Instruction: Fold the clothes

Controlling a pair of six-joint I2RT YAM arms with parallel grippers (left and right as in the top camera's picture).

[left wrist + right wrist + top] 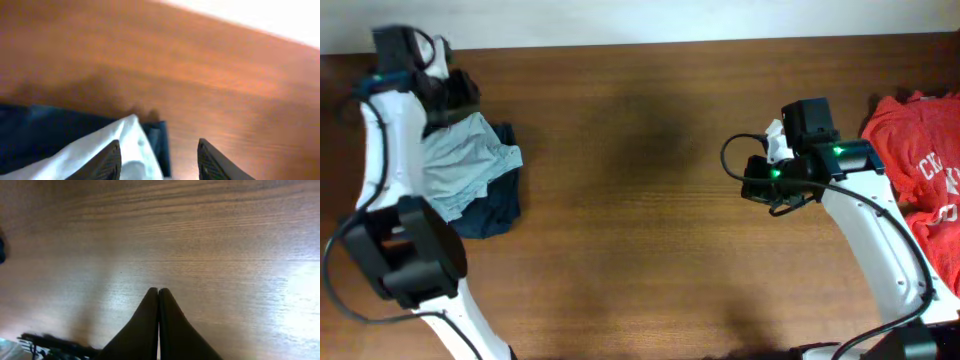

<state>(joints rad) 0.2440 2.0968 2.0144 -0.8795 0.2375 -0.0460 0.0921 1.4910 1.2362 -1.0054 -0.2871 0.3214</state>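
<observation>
- We see the left gripper (159, 150) with fingers spread above the pale shirt (468, 160) — at the bench's (640, 200) left edge.
- Our right gripper (158, 294) is closed tight — holding nothing.

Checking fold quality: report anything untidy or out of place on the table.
The pale grey-blue shirt lies bunched and skewed over the dark navy shirt at the left, edges unaligned. The red shirt sits rumpled at the far right. Nothing looks torn.
</observation>
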